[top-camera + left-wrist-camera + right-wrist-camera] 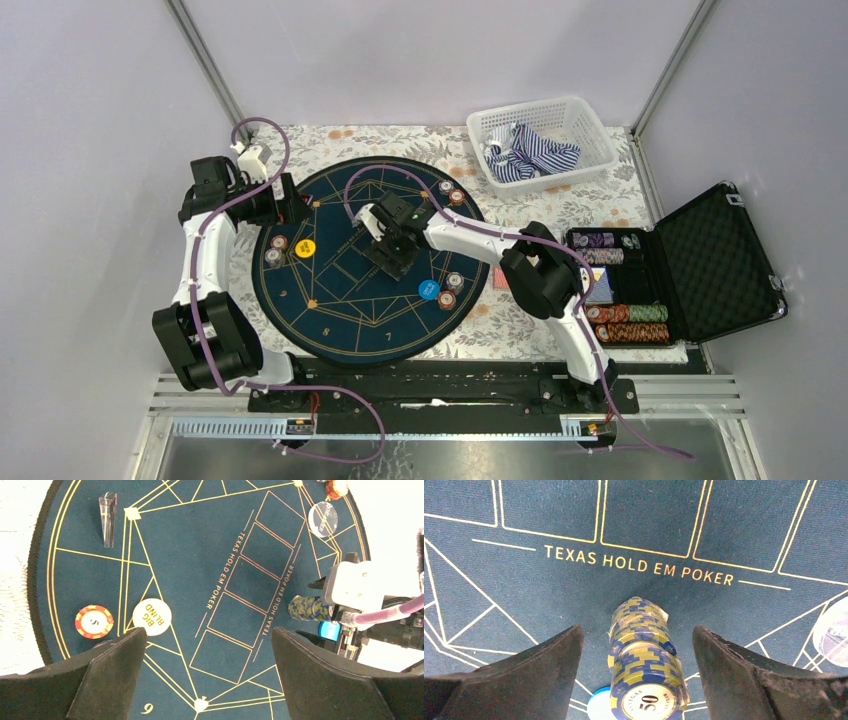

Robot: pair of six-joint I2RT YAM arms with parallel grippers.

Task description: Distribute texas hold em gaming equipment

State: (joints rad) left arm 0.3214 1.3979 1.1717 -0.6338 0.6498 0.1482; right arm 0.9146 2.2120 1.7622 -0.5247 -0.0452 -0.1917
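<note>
At the centre of the mat (330, 320), just below the printed "TEXAS HOLD EM POKER" line, a tall blue-and-yellow chip stack (644, 655) sits between the right jaws. Its top chip reads 50. The stack appears to stand on end on the mat, though the angle of view does not confirm this.

1. Right jaws: released. Mat shows on both sides of the stack, and neither finger touches it.
2. Left jaws: fully spread and holding nothing. They hover over the left part of the mat, near the BIG BLIND disc (152, 617) and a red chip (94, 621).
3. A blue disc (428, 290) lies on the mat on the right arm's side, close to the stack.
4. The open case (720, 260) on the bench (560, 200), to the right of the mat, holds more rows of chips (630, 325).

Step in hand, as judged: setting down the blue-and-yellow stack at the mat centre, at the point of release.

Next move, as judged: withdraw the right arm straight upward. Keep both fingers clear of the stack, since it is tall and narrow and a side touch would topple it. Then proceed to the case for the next chips.
</note>
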